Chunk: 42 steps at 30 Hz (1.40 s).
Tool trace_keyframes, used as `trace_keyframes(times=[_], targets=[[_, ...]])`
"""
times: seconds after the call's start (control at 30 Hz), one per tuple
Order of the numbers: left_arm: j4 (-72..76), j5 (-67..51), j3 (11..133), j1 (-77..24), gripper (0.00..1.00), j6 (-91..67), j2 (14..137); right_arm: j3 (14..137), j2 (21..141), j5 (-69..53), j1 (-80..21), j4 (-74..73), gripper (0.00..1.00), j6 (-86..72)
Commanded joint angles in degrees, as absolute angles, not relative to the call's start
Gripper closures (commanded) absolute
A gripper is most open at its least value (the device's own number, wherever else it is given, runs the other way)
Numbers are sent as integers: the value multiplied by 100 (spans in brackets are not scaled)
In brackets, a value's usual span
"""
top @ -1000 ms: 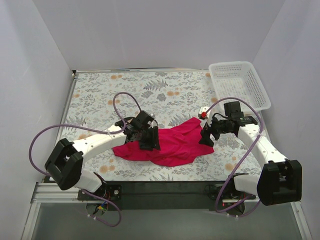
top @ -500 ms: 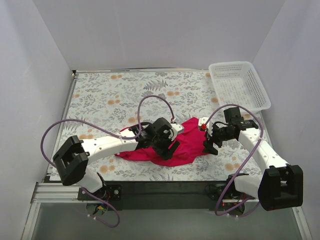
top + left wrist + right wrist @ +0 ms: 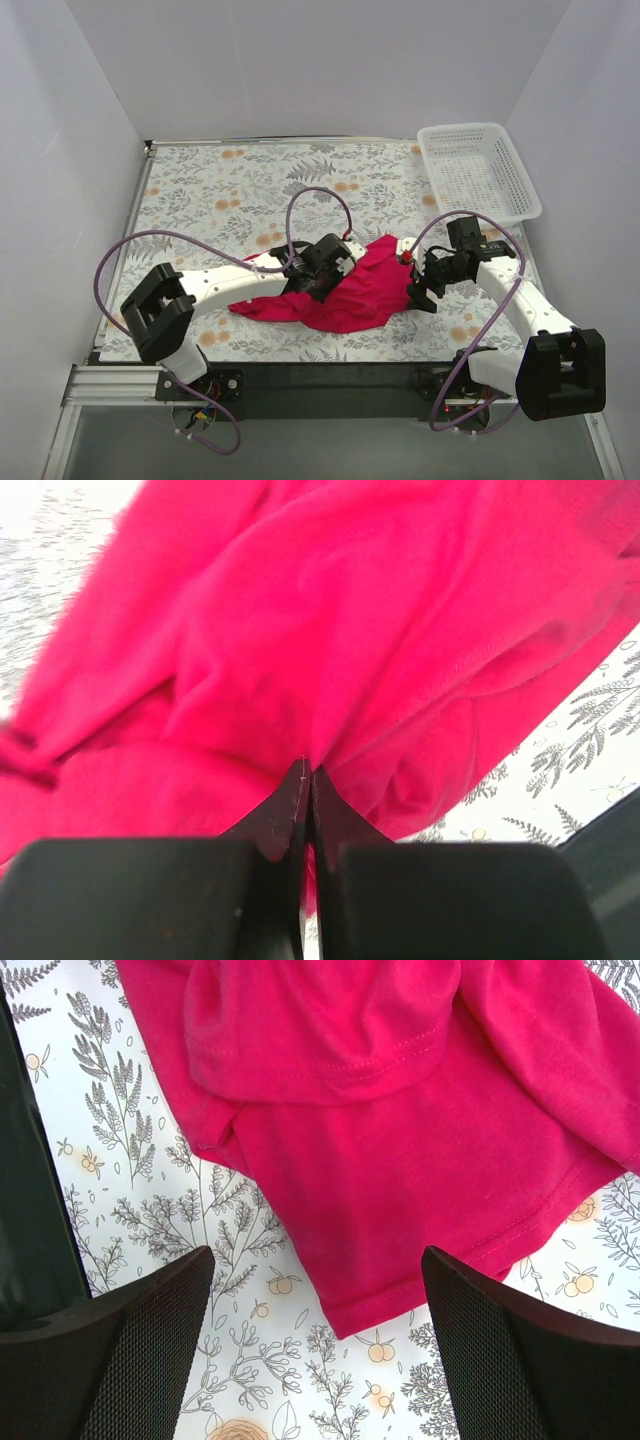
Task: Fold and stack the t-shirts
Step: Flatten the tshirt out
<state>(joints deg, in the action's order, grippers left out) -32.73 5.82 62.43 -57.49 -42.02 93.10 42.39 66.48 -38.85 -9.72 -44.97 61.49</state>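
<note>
The magenta-red t-shirt [image 3: 365, 290] lies crumpled on the floral table, front centre. My left gripper [image 3: 325, 270] is over its left part, shut on a fold of the cloth. In the left wrist view the black jaws [image 3: 308, 772] meet with red fabric pinched between them, and the t-shirt [image 3: 350, 630] fills most of the frame. My right gripper [image 3: 420, 288] hangs at the shirt's right edge, open and empty. In the right wrist view its gripper [image 3: 316, 1260] straddles a hemmed corner of the t-shirt [image 3: 400, 1150] without touching it. The neck tag is not visible.
A white mesh basket [image 3: 480, 170] stands at the back right corner of the floral tablecloth [image 3: 220, 190]. Purple cables loop above both arms. The table's dark front edge [image 3: 330, 375] runs just below the shirt. White walls close in the sides.
My left gripper has barely shifted and has closed on the left part of the cloth. The right gripper has shifted only slightly and stays open.
</note>
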Motion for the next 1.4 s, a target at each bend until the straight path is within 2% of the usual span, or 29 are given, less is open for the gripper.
trace_keyframes(times=[0.0,0.2,0.37,0.6,0.7,0.83,1.07,1.37], targets=[[-3208,1186,6153,-5757,100,-4289,8203,4385,6671,-3754,-932,-4544,24,6038],[-3208,775,5617,-5739,100,-4306,6778,4561,6987,-3533,-800,-4202,28,5406],[-3401,536,5327,-5739,100,-4534,6531,4570,7224,-3674,-791,-4061,29,5203],[-3340,879,5300,-5730,100,-4763,6197,4395,7365,-4069,-896,-4148,30,5326],[-3278,1002,5379,-5739,100,-4842,6074,4368,7356,-4368,-1308,-4201,30,5379],[-3217,1248,5458,-5730,100,-4939,5959,4491,7548,-4255,-2370,-4149,31,5230],[-3085,1652,5440,-5704,100,-5133,5687,4992,8208,-3938,-2847,-4043,36,4932],[-2979,1846,5598,-5678,100,-5072,5475,4861,8473,-3788,-3234,-3709,41,4615]])
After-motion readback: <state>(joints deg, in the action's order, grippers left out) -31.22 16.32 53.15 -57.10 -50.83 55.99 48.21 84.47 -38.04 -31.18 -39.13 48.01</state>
